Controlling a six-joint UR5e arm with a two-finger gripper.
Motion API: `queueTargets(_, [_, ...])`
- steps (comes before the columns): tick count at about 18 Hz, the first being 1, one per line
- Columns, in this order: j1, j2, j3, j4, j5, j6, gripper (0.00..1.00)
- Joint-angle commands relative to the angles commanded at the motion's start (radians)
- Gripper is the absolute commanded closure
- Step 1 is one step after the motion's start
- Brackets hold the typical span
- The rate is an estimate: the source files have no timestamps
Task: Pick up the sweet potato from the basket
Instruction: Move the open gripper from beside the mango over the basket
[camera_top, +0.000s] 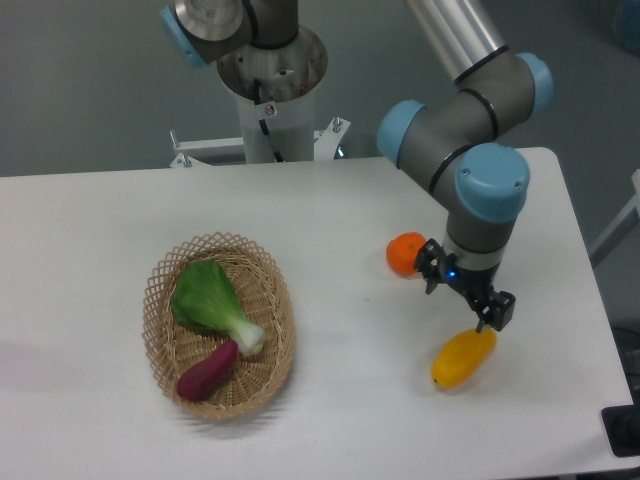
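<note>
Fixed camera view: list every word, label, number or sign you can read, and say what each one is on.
No text can be read in this frame.
Small red-and-white sticker on the white robot pedestal: too small and blurred to read.
Gripper, sweet potato, basket, bok choy, orange, yellow fruit and table: no markings visible.

– Basket (160, 300): woven wicker, tan, rough open lattice. Sweet potato (207, 370): smooth, matt magenta skin.
– Noted. Table (90, 240): white, matt, smooth. Arm (470, 110): grey metal, glossy blue plastic caps.
</note>
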Motion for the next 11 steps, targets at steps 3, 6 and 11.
queueTargets(3, [-0.038,-0.003,0.003,0.003,-0.015,-0.087,0.0])
queueTargets(6, [-0.052,-0.003,0.011,0.005,-0.104,-0.181,0.0])
queueTargets(11, [-0.139,-0.017,0.015,0.034,-0.123,-0.264,0.0])
